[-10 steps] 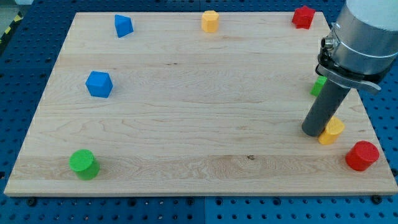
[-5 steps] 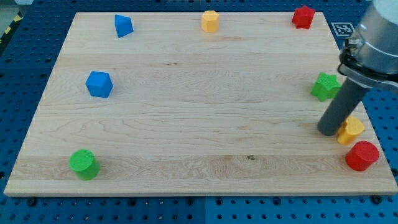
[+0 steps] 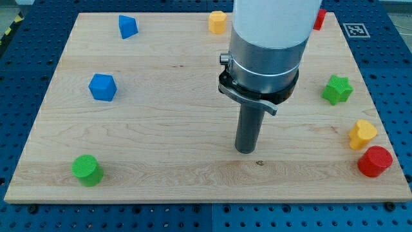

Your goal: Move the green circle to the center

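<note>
The green circle [image 3: 85, 169] stands near the board's bottom left corner. My tip [image 3: 245, 150] rests on the board a little right of and below its middle, far to the right of the green circle and touching no block. The arm's wide body rises above the rod and hides part of the board's top edge.
A blue block [image 3: 102, 87] sits at the left and another blue block [image 3: 127, 26] at the top left. A yellow block [image 3: 217, 21] and a partly hidden red block [image 3: 318, 19] are at the top. A green star [image 3: 337, 89], a yellow block [image 3: 362, 134] and a red block [image 3: 374, 161] sit at the right.
My tip has moved from the right edge, beside the yellow block, leftward to near the board's middle. That yellow block was pushed a little to the right earlier. The green circle has not moved.
</note>
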